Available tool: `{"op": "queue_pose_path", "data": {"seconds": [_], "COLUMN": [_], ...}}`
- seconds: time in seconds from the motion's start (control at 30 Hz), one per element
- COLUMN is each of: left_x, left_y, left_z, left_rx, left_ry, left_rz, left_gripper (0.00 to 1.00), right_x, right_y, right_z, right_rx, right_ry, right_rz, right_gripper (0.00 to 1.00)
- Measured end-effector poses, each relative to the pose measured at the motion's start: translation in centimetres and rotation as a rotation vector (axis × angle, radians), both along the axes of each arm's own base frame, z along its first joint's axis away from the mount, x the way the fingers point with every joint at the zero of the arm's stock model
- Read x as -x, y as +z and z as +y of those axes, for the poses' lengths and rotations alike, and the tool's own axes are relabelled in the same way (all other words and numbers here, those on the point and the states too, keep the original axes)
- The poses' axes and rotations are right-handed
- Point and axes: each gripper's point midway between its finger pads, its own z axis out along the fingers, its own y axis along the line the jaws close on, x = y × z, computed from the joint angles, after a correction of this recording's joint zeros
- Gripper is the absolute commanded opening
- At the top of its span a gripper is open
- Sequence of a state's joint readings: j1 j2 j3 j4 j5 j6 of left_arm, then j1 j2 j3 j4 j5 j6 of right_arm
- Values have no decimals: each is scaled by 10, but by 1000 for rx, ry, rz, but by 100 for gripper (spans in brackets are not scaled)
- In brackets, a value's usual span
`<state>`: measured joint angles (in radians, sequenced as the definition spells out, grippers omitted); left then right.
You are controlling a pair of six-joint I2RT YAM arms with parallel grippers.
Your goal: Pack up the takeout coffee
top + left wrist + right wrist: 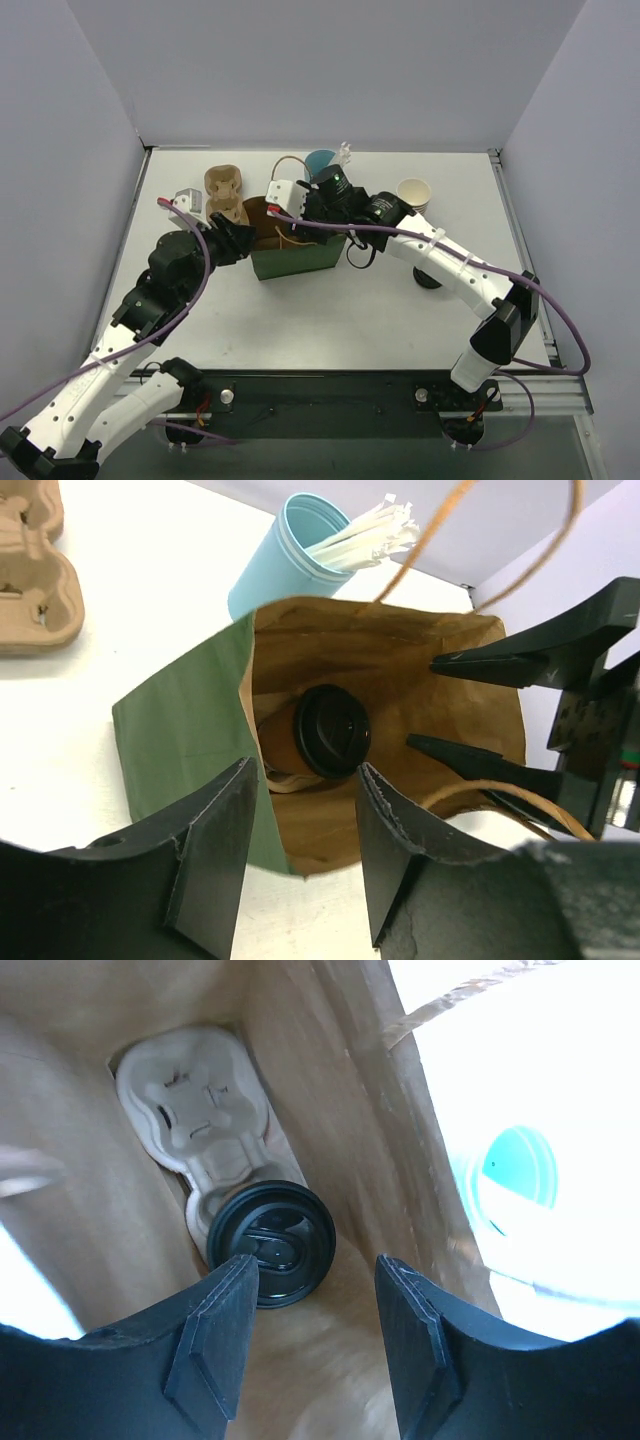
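Observation:
The takeout coffee (330,730), a tan cup with a black lid, stands inside the open green bag (185,720), seated in a cream pulp carrier (195,1120). The lid also shows in the right wrist view (270,1240). My right gripper (315,1330) is open and empty in the bag's mouth, just above the lid; its fingers (480,665) show in the left wrist view. My left gripper (305,850) is open at the bag's near rim, with the rim's corner between its jaws. In the top view the bag (300,258) sits mid-table, with both grippers (243,232) (290,215) at its opening and the coffee hidden.
A light-blue cup with white sticks (280,555) stands just behind the bag. A brown pulp carrier (225,190) lies to the bag's left. Cream paper cups (413,192) stand at the right. The bag's twine handles (500,790) arch over its mouth.

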<state>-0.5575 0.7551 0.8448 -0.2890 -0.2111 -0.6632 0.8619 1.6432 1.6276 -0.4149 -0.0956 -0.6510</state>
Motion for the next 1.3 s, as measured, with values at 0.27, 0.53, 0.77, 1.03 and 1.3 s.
{"op": "queue_pose_path", "data": {"seconds": [0.27,0.53,0.77,1.03,1.3], "left_x": [-1,0,8,23,35], "left_y": [14,16,39,57,47], "left_z": [7,10,19,28,33], "left_rx": [-33,-49,-118,-121,-147], "left_ry": [19,24,11,4,-12], "left_rz": [-36,-41,-92,-134,-94], "left_gripper": [55,55,76,97,97], "right_x": [-11,-25,-34,-86,-169], "right_y": [19,37,86,118,86], "right_z": [-1,-6,-11,-61,-134], "right_rx": [-85,-154,-328,-571,-739], "right_ry": [-58,-112,-163,-441,-813], "right_rz": [8,-9,-82,-76,39], "right_gripper": [50,50,54,57,56]}}
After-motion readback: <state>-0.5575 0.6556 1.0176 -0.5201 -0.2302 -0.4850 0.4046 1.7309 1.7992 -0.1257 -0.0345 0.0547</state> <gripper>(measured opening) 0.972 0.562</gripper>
